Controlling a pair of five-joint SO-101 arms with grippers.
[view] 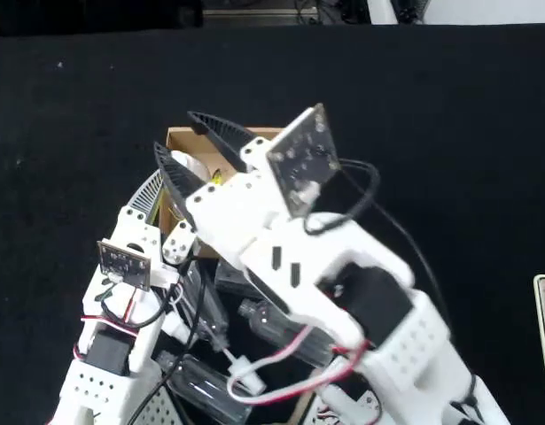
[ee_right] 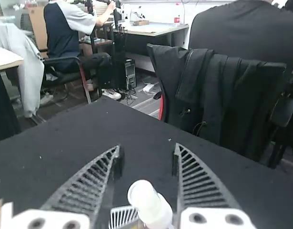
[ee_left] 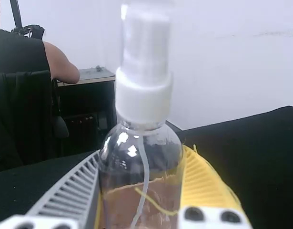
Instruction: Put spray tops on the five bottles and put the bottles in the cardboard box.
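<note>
Your left gripper is clamped on a bottle, the grey finger on one side and the yellow finger on the other, both pressed against the clear body. The bottle stands upright and it has a white spray top seated on its neck, so that one looks capped.

Your right gripper is partly open and closing, with nothing in it. Its dark ribbed fingers stand either side of that same spray top without holding it yet, and you can't tell whether either finger touches it.

From the high view, both grippers meet at the cardboard box. The held bottle appears to be at or just inside the box's left side. The arms cover most of the box, so you can't tell whether the bottle rests on the box floor or hangs above it.

Closer to the arm bases, four clear bottles lie on their sides on the black table, between and under the arms. The neck of the one by the right arm is in view and bare, with no top.

My read is that this is somewhere in the middle of the job. One capped bottle is at the box, waiting to be let go. Those four on the table have to go in too, and with the held one they make up the five.
</note>
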